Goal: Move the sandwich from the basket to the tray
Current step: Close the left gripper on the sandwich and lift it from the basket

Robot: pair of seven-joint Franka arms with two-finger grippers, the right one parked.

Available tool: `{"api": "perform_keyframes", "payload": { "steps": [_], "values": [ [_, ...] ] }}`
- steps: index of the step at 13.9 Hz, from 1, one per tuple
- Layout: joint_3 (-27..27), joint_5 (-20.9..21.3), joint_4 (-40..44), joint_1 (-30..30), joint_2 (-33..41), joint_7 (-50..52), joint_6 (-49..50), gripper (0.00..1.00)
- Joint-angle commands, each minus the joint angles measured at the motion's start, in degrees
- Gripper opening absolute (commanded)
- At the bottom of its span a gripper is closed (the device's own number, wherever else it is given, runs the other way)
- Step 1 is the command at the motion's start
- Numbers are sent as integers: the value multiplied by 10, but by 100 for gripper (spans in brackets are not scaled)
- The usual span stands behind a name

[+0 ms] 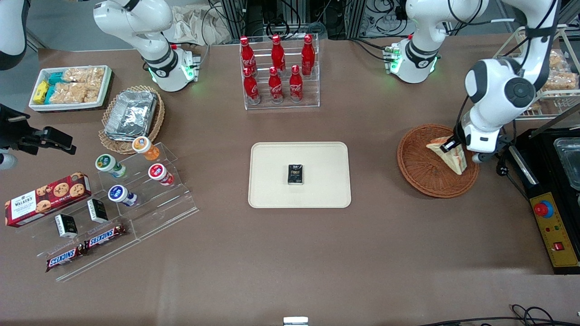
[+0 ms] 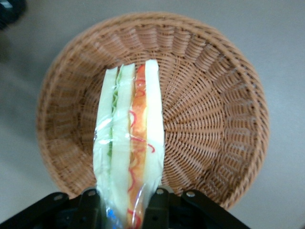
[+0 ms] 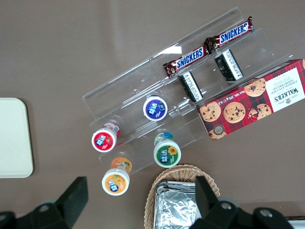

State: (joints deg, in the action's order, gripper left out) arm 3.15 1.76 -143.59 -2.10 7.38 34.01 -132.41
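The sandwich (image 1: 449, 155) is a wrapped wedge of white bread with red-orange and green filling. My left gripper (image 1: 450, 145) is shut on it over the reddish-brown wicker basket (image 1: 417, 159), at the side toward the working arm's end. In the left wrist view the black fingers (image 2: 157, 206) press both bread faces of the sandwich (image 2: 129, 138), with the basket (image 2: 224, 105) beneath. My gripper (image 2: 123, 208) grips the wedge near one end. The cream tray (image 1: 272, 181) lies at the table's middle, toward the parked arm from the basket.
A small black box (image 1: 296, 174) lies on the tray's middle. A clear rack of red bottles (image 1: 278, 72) stands farther from the camera than the tray. A yellow control box (image 1: 555, 231) and a black appliance (image 1: 555, 154) sit at the working arm's end.
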Motion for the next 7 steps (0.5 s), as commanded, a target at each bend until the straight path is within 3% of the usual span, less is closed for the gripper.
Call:
{"api": "perform_keyframes", "payload": {
  "steps": [1, 4, 7],
  "values": [
    [-10, 35, 88, -1, 27, -6, 140, 0],
    [-37, 37, 250, -2, 18, -10, 315, 0],
    [-54, 36, 361, -2, 18, -62, 431, 0]
  ]
}}
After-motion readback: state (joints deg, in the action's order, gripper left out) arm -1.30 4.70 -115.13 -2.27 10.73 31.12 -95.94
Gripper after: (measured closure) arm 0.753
